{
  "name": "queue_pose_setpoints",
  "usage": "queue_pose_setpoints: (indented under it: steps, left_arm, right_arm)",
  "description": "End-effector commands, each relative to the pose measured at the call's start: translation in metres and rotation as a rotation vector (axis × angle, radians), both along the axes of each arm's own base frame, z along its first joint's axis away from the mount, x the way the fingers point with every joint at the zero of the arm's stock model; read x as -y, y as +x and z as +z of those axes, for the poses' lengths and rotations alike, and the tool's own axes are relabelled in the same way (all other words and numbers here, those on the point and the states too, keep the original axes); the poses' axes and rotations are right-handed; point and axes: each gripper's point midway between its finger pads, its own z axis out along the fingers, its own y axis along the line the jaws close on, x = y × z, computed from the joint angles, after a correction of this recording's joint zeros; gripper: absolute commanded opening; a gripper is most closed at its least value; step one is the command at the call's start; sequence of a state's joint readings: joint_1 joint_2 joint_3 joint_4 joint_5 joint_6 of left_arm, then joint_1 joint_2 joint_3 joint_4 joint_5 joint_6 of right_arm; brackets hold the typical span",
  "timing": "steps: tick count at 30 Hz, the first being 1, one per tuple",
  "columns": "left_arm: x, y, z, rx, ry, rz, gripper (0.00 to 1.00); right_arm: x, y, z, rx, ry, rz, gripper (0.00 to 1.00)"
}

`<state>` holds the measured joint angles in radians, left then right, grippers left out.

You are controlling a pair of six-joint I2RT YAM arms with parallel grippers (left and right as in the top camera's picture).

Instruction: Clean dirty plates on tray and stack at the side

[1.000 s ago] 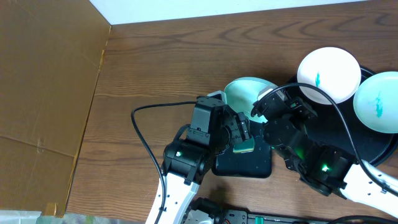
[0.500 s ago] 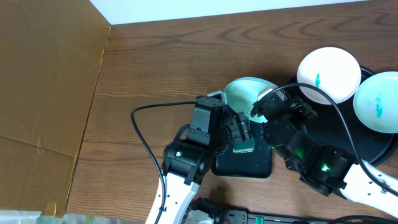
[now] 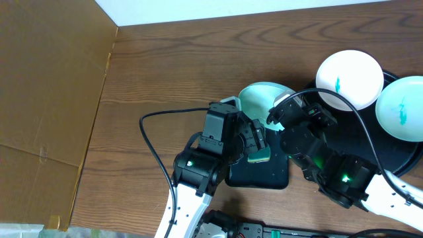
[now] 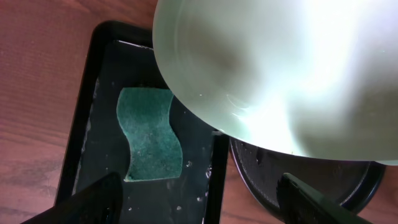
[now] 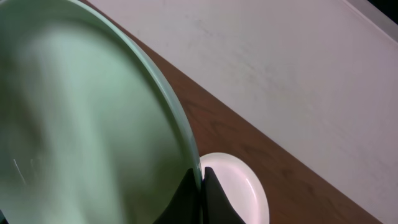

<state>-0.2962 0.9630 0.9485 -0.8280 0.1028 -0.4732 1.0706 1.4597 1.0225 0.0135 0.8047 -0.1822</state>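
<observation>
right gripper (image 5: 200,180) pinched on rim of one plate (image 3: 259,98), left gripper (image 4: 208,199) wide open, empty, above sponge (image 4: 149,134); two smeared plates (image 3: 348,78) (image 3: 404,109) sit on tray (image 3: 396,162), nothing stacked.

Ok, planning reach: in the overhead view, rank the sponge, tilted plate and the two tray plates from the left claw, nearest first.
1. sponge, right beside the left claw
2. tilted plate, just beyond it
3. upper tray plate, to the right
4. edge tray plate, far right
</observation>
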Motion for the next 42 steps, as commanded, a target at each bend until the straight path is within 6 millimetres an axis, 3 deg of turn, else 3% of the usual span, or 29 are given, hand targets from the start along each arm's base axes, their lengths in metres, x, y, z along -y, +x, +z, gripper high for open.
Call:
queue_pose_setpoints:
  steps: [1,22,25,29,32,34,37,40,42]
  left_arm:
    - [0.0,0.002,0.008,0.021,-0.002,-0.005,0.8]
    - [0.0,0.002,0.008,0.021,-0.002,-0.005,0.8]
    - [0.0,0.002,0.008,0.021,-0.002,-0.005,0.8]
    - [0.0,0.002,0.008,0.021,-0.002,-0.005,0.8]
    - [0.0,0.002,0.008,0.021,-0.002,-0.005,0.8]
    - [0.0,0.002,0.008,0.021,-0.002,-0.005,0.8]
    - [0.0,0.002,0.008,0.021,-0.002,-0.005,0.8]
    - [0.0,0.002,0.008,0.021,-0.002,-0.005,0.8]
    - [0.0,0.002,0.008,0.021,-0.002,-0.005,0.8]
  right_arm:
    - [0.0,-0.003,0.009,0.018,0.014,-0.005,0.01]
    - [0.004,-0.001,0.007,0.003,0.065,-0.042,0.01]
    - [0.012,0.004,-0.015,-0.095,0.172,-0.102,0.01]
    - [0.031,0.01,-0.068,-0.355,0.378,-0.232,0.01]
    - [0.023,0.008,-0.088,-0.58,0.511,-0.174,0.01]
    - [0.023,0.011,-0.084,-0.675,0.595,-0.122,0.01]
    - [0.038,0.017,-0.065,-0.739,0.698,-0.075,0.01]
    - [0.075,0.024,-0.04,-0.764,0.809,-0.087,0.01]
    - [0.111,0.027,-0.029,-0.758,0.868,-0.152,0.01]
